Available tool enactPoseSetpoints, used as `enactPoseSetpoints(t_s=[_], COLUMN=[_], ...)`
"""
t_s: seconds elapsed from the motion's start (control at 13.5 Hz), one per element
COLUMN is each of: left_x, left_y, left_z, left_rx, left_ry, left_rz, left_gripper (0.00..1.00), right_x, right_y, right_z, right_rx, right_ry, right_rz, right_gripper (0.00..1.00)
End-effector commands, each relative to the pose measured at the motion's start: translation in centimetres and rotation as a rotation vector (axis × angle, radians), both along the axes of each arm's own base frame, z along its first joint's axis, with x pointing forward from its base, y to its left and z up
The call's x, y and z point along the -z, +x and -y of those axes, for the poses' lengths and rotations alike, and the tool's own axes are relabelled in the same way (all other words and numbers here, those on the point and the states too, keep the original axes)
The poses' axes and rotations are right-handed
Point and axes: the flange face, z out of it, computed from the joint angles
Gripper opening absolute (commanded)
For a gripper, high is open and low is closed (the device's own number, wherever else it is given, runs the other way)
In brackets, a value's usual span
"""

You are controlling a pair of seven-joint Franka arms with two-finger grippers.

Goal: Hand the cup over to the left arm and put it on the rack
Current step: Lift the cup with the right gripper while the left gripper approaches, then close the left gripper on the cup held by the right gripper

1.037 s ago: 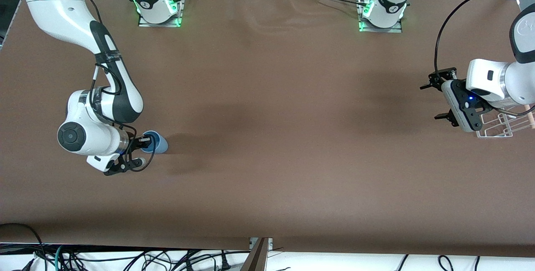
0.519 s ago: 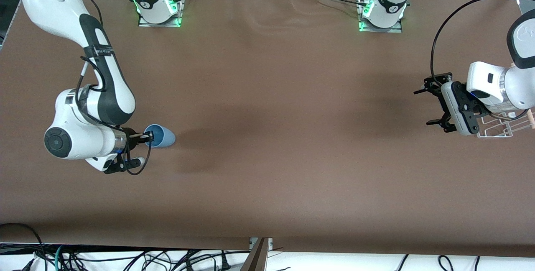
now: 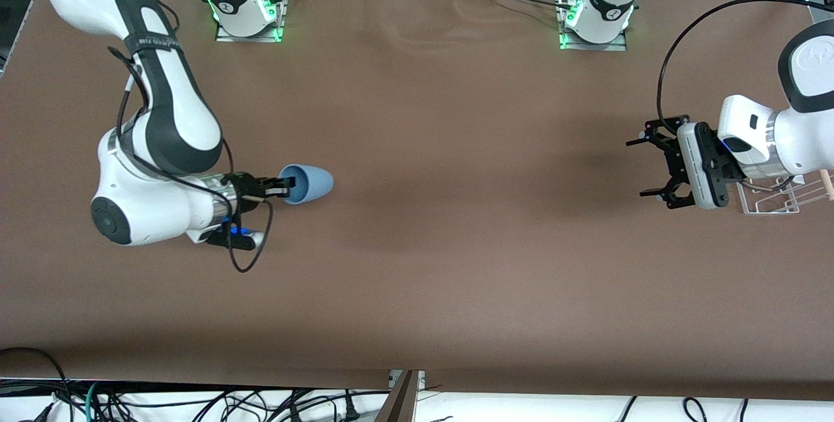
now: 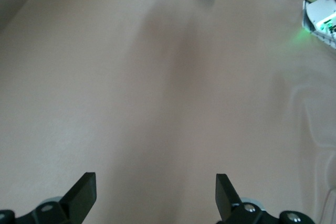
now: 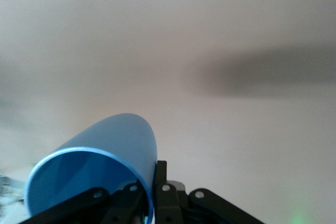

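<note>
Carried toward the rack [image 3: 775,195], the cup [image 3: 311,183] rides pinched in the right gripper [image 3: 281,189]; left gripper [image 3: 651,165], spread, awaits handover.

Both arms are shiny white with black patches on the bends. The right arm [image 3: 156,116] has thin black cables looping along it (one hangs in a loop). The left arm [image 3: 782,129] has a long black cable too. Little green lights glow at each base [image 3: 247,15].
</note>
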Motion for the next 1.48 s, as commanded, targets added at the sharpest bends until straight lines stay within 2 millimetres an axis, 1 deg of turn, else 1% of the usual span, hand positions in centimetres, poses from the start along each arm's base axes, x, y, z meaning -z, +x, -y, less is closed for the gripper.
enactPoseSetpoints(t_s=[0.0, 0.07, 0.15, 0.22, 0.3, 0.37, 0.59, 0.74, 0.81, 0.89, 0.96, 1.04, 1.11, 1.19, 1.26, 1.41], left_x=[1.0, 1.3, 1.7, 1.8, 2.4, 2.5, 3.9, 4.2, 4.2, 4.3, 4.7, 4.7, 4.7, 5.1, 6.0, 6.8], left_y=[0.0, -0.1, -0.2, -0.3, -0.1, -0.1, -1.0, -1.4, -1.6, -1.6, -1.9, -2.0, -1.9, -2.2, -2.8, -4.2], left_z=[1.0, 1.2, 1.6, 2.1, 2.6, 3.4, 6.4, 7.2, 7.9, 8.1, 8.9, 9.3, 9.3, 9.3, 9.2, 8.5], left_rx=[0.038, 0.036, 0.046, 0.059, 0.064, 0.073, 0.121, 0.12, 0.135, 0.149, 0.168, 0.171, 0.173, 0.198, 0.23, 0.255], left_ry=[-0.066, -0.097, -0.13, -0.155, -0.175, -0.209, -0.308, -0.334, -0.339, -0.343, -0.35, -0.35, -0.346, -0.352, -0.363, -0.376], left_rz=[0.019, 0.016, 0.017, 0.023, 0.017, 0.022, 0.012, 0.0, -0.002, 0.005, 0.002, 0.005, 0.014, 0.025, 0.03, 0.036], left_gripper=[1.0, 1.0, 1.0, 1.0, 1.0, 1.0, 1.0, 1.0, 1.0, 1.0, 1.0, 1.0, 1.0, 1.0, 1.0, 1.0], right_x=[-3.8, -5.1, -6.1, -6.9, -7.6, -8.1, -8.1, -7.3, -6.8, -6.6, -6.3, -6.1, -6.2, -6.3, -6.3, -6.4], right_y=[-2.1, -2.6, -2.7, -3.1, -3.4, -3.8, -5.8, -8.0, -9.4, -10.8, -12.0, -13.0, -13.6, -13.7, -13.7, -14.4], right_z=[-5.5, -7.6, -9.2, -11.3, -13.2, -15.2, -22.0, -27.0, -29.5, -31.5, -33.0, -34.3, -35.0, -35.3, -35.3, -35.9], right_rx=[0.14, 0.196, 0.271, 0.34, 0.413, 0.468, 0.61, 0.682, 0.705, 0.719, 0.73, 0.745, 0.767, 0.787, 0.794, 0.79], right_ry=[0.015, 0.038, 0.063, 0.101, 0.139, 0.158, 0.169, 0.194, 0.207, 0.218, 0.223, 0.227, 0.233, 0.237, 0.236, 0.234], right_rz=[-0.12, -0.155, -0.194, -0.247, -0.292, -0.313, -0.304, -0.284, -0.276, -0.269, -0.269, -0.27, -0.273, -0.275, -0.281, -0.286], right_gripper=[0.0, 0.0, 0.0, 0.0, 0.0, 0.0, 0.0, 0.0, 0.0, 0.0, 0.0, 0.0, 0.0, 0.0, 0.0, 0.0])
